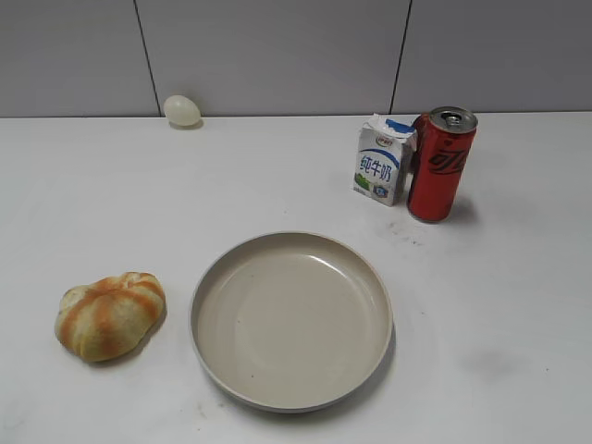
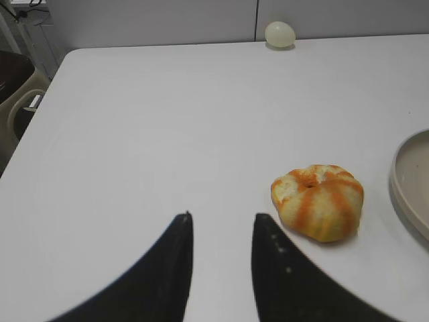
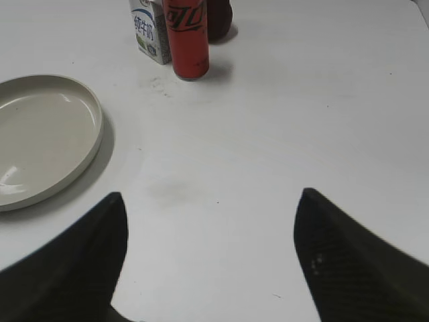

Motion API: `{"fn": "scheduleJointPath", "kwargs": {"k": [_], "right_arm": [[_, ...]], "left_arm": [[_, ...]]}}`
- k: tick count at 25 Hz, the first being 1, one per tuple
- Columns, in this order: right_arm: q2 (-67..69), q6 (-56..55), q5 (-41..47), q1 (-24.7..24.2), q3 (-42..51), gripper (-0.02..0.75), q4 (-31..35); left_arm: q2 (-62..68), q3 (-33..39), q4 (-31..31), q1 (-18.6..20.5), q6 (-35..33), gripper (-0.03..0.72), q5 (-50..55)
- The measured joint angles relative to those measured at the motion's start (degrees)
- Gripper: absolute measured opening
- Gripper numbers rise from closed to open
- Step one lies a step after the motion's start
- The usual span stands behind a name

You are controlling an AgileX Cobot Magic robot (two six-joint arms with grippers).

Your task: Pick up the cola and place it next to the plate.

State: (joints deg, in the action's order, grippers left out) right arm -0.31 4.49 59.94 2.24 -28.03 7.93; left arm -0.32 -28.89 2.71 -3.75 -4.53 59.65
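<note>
A white counter point(image 1: 518, 305) seen from above at a slant, with a pale tiled wall behind it. A tall red cola point(image 1: 441, 165) can stands upright toward the back right, silver top and pull tab showing, dark lettering down its side. Just beside it on its left, touching or nearly so, stands a shorter white-and-blue milk carton point(image 1: 383, 162). A dark red rounded fruit point(image 3: 220, 19) sits behind the can, partly visible from the exterior and right wrist views. The large beige plate point(image 1: 231, 370) lies empty in the front middle of the counter, well apart from the can. To the plate's left rests an orange-striped bread roll point(image 1: 110, 314), and a pale egg point(image 1: 182, 110) sits at the back left against the wall. The left gripper point(image 2: 221, 218) hovers above bare counter near the roll, its dark fingers point(image 2: 167, 268) slightly parted and empty. The right gripper point(image 3: 211, 194) hangs over open counter to the right of plate and can, fingers point(image 3: 348, 261) spread wide, nothing between them.
</note>
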Motion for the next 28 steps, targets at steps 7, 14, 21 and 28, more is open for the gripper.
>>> {"fn": "scheduleJointPath", "kwargs": {"k": [7, 14, 21, 28], "right_arm": [[0.0, 0.0, 0.0, 0.0, 0.0, 0.613, 0.0], [0.0, 0.0, -0.1, 0.0, -0.1, 0.608, 0.0], [7.3, 0.0, -6.4, 0.0, -2.1, 0.596, 0.1], [21.9, 0.0, -11.8, 0.0, -5.9, 0.595, 0.1]], "left_arm": [[0.0, 0.0, 0.0, 0.0, 0.0, 0.237, 0.0], [0.0, 0.0, 0.0, 0.0, 0.0, 0.237, 0.0], [0.0, 0.0, 0.0, 0.0, 0.0, 0.237, 0.0], [0.0, 0.0, 0.0, 0.0, 0.0, 0.237, 0.0]]}}
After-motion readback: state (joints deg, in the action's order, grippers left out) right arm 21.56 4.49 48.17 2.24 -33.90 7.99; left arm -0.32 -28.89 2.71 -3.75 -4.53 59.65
